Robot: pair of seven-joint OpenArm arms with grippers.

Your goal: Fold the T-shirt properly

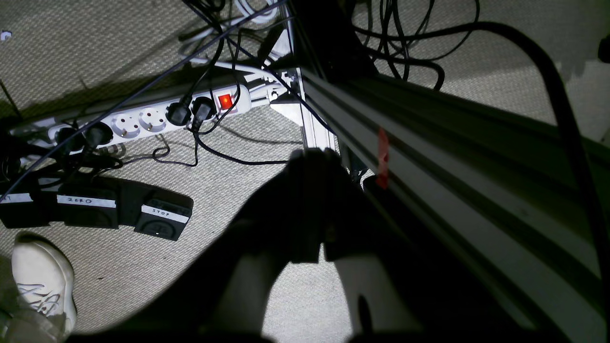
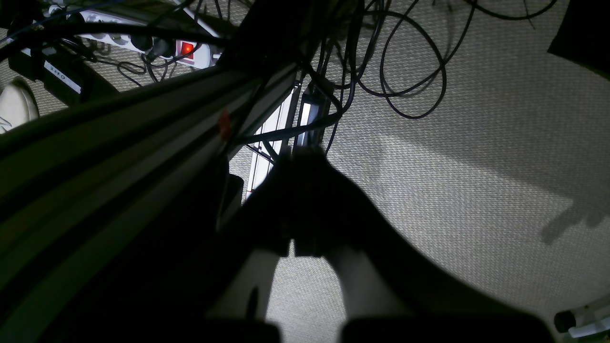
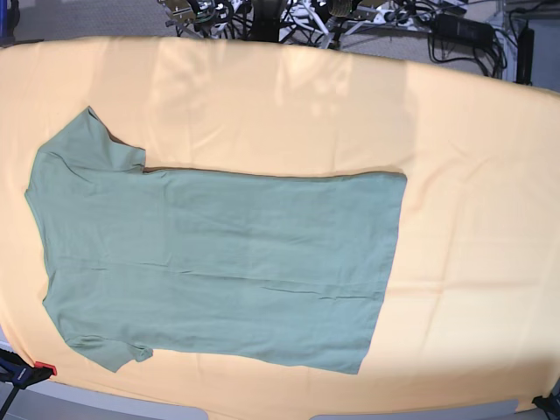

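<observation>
The sage-green T-shirt [image 3: 219,262] lies spread flat on the orange-yellow cloth [image 3: 472,175] in the base view. Its sleeves and shoulders are at the left and its hem at the right. Neither gripper shows in the base view. My left gripper [image 1: 317,157] hangs beside the table frame and points at the carpet; its dark fingers are pressed together and hold nothing. My right gripper [image 2: 302,155] hangs the same way on the other side, fingers together and empty. The shirt is out of both wrist views.
An aluminium frame rail [image 1: 429,157] runs next to the left gripper, and it also runs beside the right gripper [image 2: 119,143]. On the carpet lie a white power strip [image 1: 143,119], labelled foot pedals [image 1: 95,207], a white shoe [image 1: 43,281] and loose cables [image 2: 405,71].
</observation>
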